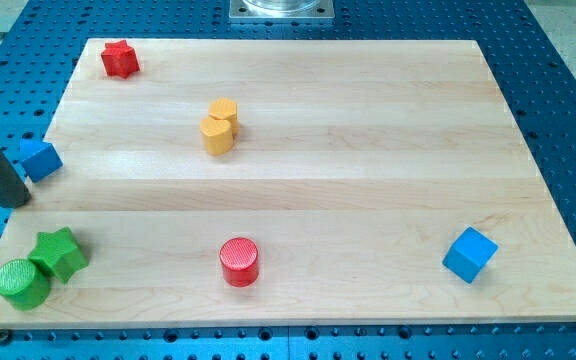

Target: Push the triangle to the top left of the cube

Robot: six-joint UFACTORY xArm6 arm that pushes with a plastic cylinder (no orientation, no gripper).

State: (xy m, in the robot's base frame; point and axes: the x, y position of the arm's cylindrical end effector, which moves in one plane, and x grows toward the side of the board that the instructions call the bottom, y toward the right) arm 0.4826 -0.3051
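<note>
My tip, a bare rod holding nothing, rests just left of the blue triangle, with the blue cube far right.

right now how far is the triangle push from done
Nothing looks done yet: the blue triangle sits at the board's left edge, far from the blue cube at the view's bottom right. In hand: my tip is just below-left of the triangle. Left: pushing it across to the cube's top left.
</note>
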